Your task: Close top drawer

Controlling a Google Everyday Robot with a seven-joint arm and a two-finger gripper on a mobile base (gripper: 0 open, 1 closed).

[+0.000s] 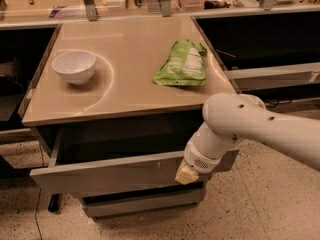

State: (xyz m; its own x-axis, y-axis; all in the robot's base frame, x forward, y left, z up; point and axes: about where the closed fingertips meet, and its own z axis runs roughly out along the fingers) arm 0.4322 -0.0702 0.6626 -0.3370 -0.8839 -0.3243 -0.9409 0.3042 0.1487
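**Top drawer open, gripper at its front panel**

The top drawer stands pulled out from under the counter. Its long grey front is well forward of the counter's edge, and the dark inside shows behind it. The gripper hangs at the end of the white arm, low against the right part of that front panel. It looks to be touching the panel or just short of it. Whether it is open or closed cannot be told from this view. A lower drawer sits beneath, nearer to shut. On the counter a white bowl and a green bag lie well apart, clear of the work.

The step in hand appears to be the push itself. The contact sits right of the panel's middle, so a hard shove there could skew the drawer on its runners and jam it. A good push would run straight back along the side walls, level and steady. If the left end lags, the contact point should move toward the centre. The gripper should stay on the flat face, not slip under the bottom edge onto the lower drawer. The push should ease off as the panel comes in under the counter's edge.
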